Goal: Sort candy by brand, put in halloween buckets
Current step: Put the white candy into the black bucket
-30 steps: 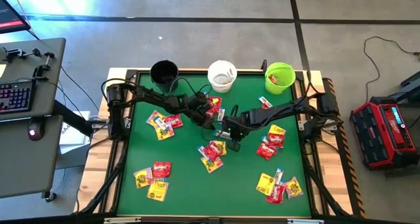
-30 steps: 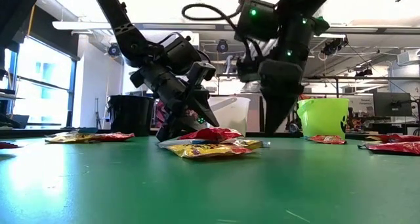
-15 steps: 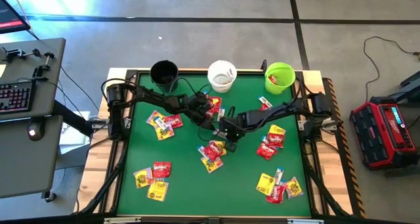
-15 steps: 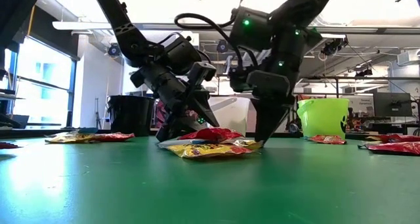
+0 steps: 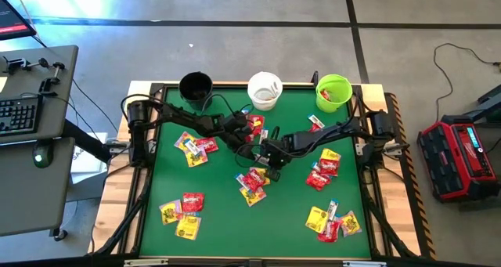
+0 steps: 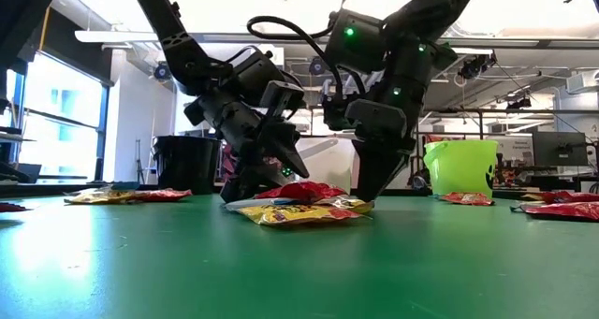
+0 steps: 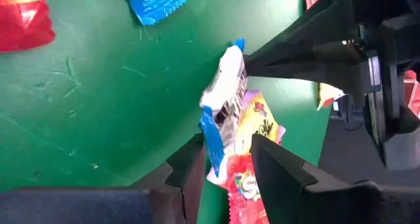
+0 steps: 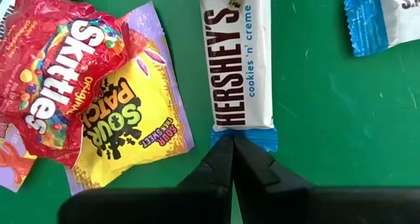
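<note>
A slim white-and-blue wrapped candy bar (image 8: pixel 237 60) lies on the green felt-topped table (image 5: pixel 219 212) at the far edge of the central heap of packets, which sits in front of the white round plastic bucket (image 5: pixel 264 90). The left gripper (image 7: pixel 223 161) has its two dark fingers part-way apart on either side of one blue end of this bar, though whether they actually pinch it cannot be told. The right gripper (image 8: pixel 232 159) is fully closed, its fingertips pressed together and touching the bar's other blue end. Just beside the bar lie a yellow flat sour-candy packet (image 8: pixel 134 129) and a red crinkled candy packet (image 8: pixel 59 86), the red one overlapping the yellow. To one side of the white bucket stands the black round plastic bucket (image 5: pixel 196 87), to the other the lime green round plastic bucket (image 5: pixel 334 91). More red and yellow packets lie scattered well apart from the white bucket.
</note>
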Robot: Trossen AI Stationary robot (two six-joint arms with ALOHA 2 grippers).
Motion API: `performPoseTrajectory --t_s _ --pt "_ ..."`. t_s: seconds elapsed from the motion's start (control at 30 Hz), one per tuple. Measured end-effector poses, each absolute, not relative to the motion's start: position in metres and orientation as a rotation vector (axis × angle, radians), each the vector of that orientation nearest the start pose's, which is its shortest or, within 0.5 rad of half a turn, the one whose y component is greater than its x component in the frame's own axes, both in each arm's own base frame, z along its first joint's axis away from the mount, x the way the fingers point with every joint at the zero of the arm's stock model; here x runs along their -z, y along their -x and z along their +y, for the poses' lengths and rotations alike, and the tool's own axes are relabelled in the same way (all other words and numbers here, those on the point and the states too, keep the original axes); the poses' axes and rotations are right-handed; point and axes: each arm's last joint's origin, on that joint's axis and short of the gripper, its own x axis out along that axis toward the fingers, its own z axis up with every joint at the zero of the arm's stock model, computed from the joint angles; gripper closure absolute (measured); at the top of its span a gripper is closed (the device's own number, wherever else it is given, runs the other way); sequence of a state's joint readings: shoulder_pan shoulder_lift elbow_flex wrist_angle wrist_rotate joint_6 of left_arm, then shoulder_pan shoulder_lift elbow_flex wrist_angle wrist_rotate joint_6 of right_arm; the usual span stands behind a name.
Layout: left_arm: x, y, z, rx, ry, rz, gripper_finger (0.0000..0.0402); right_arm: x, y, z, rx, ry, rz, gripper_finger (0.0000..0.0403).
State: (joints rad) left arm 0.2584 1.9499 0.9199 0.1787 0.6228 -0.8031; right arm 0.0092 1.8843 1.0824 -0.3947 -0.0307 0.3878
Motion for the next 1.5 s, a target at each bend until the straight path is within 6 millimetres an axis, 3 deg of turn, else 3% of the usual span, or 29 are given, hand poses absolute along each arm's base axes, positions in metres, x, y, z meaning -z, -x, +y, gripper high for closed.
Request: performPoseTrajectory --t_s 0.27,0.37,0.77,0.97,1.2,1.5 --pt "-0.1008 -0.348 0.0747 0.005 1.105 0.886 0.0361 -0.1301 -0.3504 0.0028 0.2 -0.353 1.186 0.0403" --pt "-0.1009 -0.3484 0.0758 -0.023 1.123 0.878 0.037 -0.13 -0.3505 0.0027 0.201 -0.351 1.184 0.0403" --pt "-0.1019 -0.3496 0.0764 -0.025 1.123 0.858 0.0261 -0.13 -0.3513 0.0023 0.195 -0.319 1.175 0.0403" --pt "-0.1032 -0.3515 0.0738 0.004 1.111 0.847 0.025 -0.1301 -0.3519 0.0001 0.203 -0.321 1.167 0.0403" --pt "-0.1058 -0.3556 0.0719 0.021 1.101 0.801 0.028 -0.1304 -0.3534 -0.0044 0.207 -0.323 1.149 0.0403" --pt "-0.1058 -0.3557 0.0743 -0.017 1.105 0.787 0.0349 -0.1305 -0.3538 -0.0047 0.206 -0.304 1.144 0.0403"
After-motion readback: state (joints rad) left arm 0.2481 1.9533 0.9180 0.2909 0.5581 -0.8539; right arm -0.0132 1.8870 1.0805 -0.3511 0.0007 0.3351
